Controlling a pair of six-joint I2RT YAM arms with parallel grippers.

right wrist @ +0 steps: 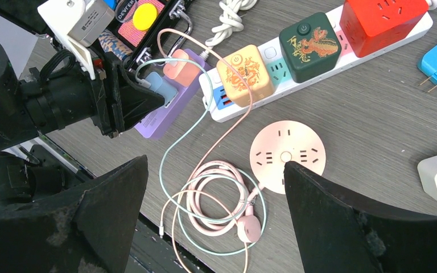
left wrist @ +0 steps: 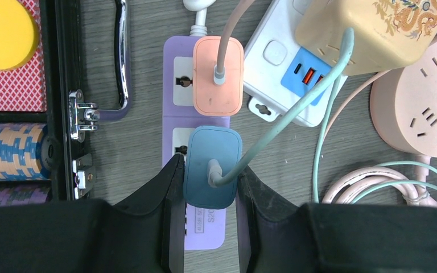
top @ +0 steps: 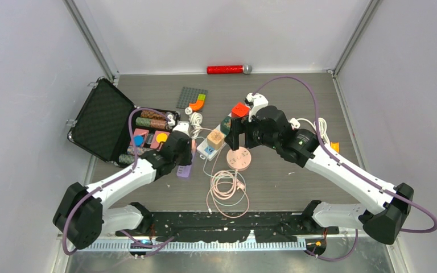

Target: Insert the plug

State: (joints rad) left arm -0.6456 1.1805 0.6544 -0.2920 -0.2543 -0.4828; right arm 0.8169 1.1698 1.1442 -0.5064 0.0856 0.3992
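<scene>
My left gripper [left wrist: 210, 170] is shut on a blue plug [left wrist: 211, 165] with a pale green cable. It holds the plug over the second socket of a purple power strip [left wrist: 205, 227]. How deep the plug sits I cannot tell. A peach plug [left wrist: 218, 82] sits in the socket beside it. In the top view the left gripper [top: 185, 152] is at the strip [top: 184, 170]. My right gripper [right wrist: 214, 165] is open and empty, above a round pink socket [right wrist: 287, 154] and coiled cables. It sees the blue plug [right wrist: 158, 85] too.
A white power strip [right wrist: 347, 48] carries yellow [right wrist: 243, 68], green [right wrist: 309, 38] and red [right wrist: 382, 17] cube adapters. An open black case [top: 105, 122] lies at the left. A cable coil [top: 227, 185] lies near the front. A red microphone [top: 227, 69] lies at the back.
</scene>
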